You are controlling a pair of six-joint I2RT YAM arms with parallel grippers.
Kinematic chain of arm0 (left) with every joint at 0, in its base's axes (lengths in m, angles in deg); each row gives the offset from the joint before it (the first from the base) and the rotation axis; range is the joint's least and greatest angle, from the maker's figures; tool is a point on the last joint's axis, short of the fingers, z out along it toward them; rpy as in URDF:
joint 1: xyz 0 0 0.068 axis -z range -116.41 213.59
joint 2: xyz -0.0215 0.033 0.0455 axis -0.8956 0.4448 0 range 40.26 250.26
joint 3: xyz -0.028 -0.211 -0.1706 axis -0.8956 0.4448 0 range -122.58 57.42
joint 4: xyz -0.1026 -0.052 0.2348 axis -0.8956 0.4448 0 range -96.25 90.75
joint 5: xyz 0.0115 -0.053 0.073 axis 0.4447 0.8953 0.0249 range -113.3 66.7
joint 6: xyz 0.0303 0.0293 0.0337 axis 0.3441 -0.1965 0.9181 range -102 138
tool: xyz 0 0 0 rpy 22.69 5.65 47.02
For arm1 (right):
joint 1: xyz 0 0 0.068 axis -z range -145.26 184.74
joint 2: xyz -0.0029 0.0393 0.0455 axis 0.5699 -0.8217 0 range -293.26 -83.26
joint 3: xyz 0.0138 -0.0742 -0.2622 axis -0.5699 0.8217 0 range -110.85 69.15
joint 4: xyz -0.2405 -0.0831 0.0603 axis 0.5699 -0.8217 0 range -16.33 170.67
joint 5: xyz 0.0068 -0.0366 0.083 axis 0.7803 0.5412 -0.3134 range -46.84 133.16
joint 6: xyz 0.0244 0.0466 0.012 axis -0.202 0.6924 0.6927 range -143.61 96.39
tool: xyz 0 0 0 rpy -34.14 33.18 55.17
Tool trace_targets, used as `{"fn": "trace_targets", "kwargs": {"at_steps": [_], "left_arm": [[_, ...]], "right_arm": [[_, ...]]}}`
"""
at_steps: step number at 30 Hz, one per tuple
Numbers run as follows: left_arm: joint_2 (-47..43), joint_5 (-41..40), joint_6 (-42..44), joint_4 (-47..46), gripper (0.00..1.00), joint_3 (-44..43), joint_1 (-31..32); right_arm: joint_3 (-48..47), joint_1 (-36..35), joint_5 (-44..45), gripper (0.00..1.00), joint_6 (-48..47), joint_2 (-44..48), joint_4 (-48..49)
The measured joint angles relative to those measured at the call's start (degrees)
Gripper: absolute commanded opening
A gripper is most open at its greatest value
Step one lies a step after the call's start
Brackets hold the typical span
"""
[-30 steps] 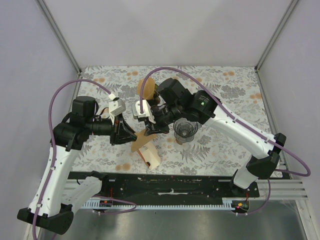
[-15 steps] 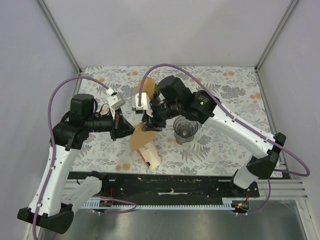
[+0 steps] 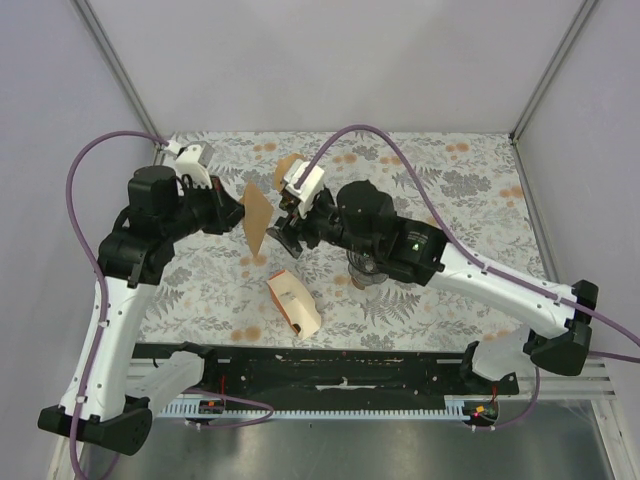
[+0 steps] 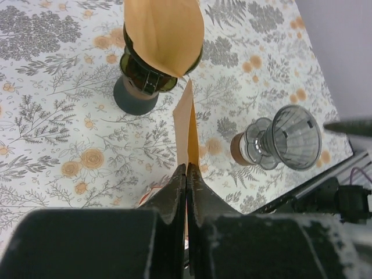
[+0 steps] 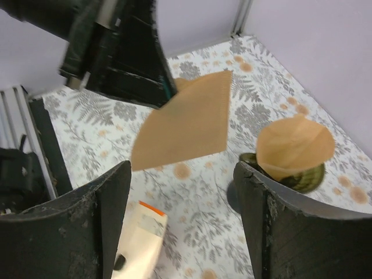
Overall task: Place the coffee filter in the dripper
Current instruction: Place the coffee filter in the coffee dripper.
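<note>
A flat brown coffee filter (image 3: pixel 257 220) hangs in the air above the floral table, and my left gripper (image 3: pixel 238 214) is shut on its edge. In the left wrist view the filter (image 4: pixel 187 125) shows edge-on, rising from the closed left gripper (image 4: pixel 187 170). My right gripper (image 3: pixel 286 226) stands open just right of the filter, apart from it. In the right wrist view the filter (image 5: pixel 186 122) floats beyond the open right gripper (image 5: pixel 183 171). The clear glass dripper (image 4: pixel 283 139) lies on the table, partly hidden under the right arm in the top view (image 3: pixel 363 272).
A dark green cup (image 3: pixel 292 172) with another brown filter in it stands at the back, seen also in the left wrist view (image 4: pixel 152 70) and the right wrist view (image 5: pixel 293 148). A white and orange filter packet (image 3: pixel 294 304) lies near the front edge.
The right gripper let go of the filter and opened. The left gripper shut on the filter and carried it up and back-left, away from the packet.
</note>
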State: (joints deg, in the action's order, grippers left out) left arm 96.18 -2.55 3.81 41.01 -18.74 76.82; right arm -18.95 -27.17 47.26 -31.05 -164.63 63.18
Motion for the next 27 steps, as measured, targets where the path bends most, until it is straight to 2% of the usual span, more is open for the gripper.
{"fn": "trace_targets", "kwargs": {"at_steps": [5, 12, 16, 21, 24, 27], "left_arm": [[0.04, -3.45, -5.99, -0.76, 0.02, -0.37, -0.81], [0.04, -4.63, -10.54, -0.76, 0.02, -0.37, -1.27], [0.04, -4.63, -11.58, -0.76, 0.02, -0.37, -1.27], [0.02, -4.31, -12.15, -0.76, 0.02, -0.37, -1.27], [0.02, -4.24, -12.2, -1.16, 0.02, -0.37, -1.29], [0.02, -4.24, -12.2, -1.36, 0.02, -0.37, -1.29]], "right_arm": [[0.94, -3.98, 3.89, 0.64, 4.63, -2.84, 8.61], [-0.04, -3.65, 4.98, 0.58, 9.44, -9.49, 14.67], [-1.7, -3.67, 4.59, 0.42, 10.73, -12.26, 15.15], [-2.34, -3.54, 4.87, 0.32, 11.54, -13.22, 15.76], [-2.47, -3.48, 5.14, 0.19, 11.78, -13.35, 15.78], [-2.47, -3.3, 5.38, 0.14, 12.0, -13.35, 15.74]]}}
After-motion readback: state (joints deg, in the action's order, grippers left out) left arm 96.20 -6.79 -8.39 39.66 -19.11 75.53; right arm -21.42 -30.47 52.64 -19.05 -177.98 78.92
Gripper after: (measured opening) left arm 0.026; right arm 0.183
